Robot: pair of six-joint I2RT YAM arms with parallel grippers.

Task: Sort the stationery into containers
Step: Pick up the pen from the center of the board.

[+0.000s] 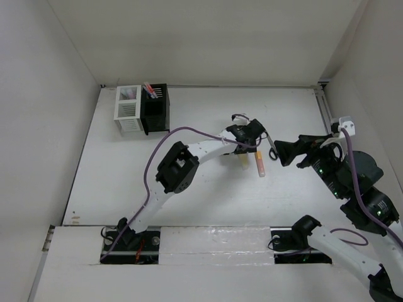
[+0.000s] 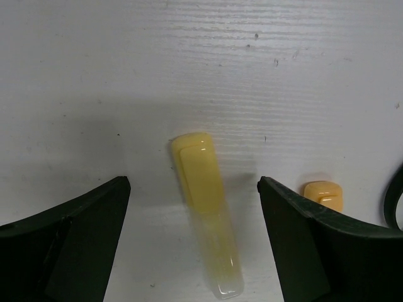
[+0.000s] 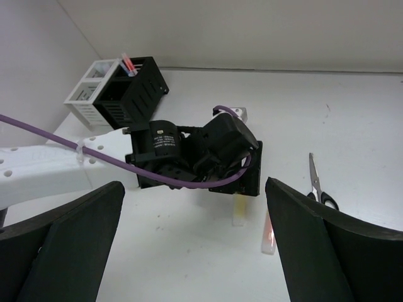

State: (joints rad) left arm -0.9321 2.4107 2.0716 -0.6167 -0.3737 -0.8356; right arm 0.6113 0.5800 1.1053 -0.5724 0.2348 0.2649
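White bench [image 2: 189, 63]: your left pincer [image 2: 194, 184] hangs wide astride the stubby yellow plastic marker [image 2: 204, 220], clear of both jaws, long axis crossing their closing line.

My view: a plain white booth.
I see a white table [image 1: 208, 201] closed in by a left wall [image 1: 38, 126], back wall [image 1: 208, 38] and right wall [image 1: 378, 75], all bare white, evenly lit; a glossy strip [image 1: 208, 238] edges its near side.
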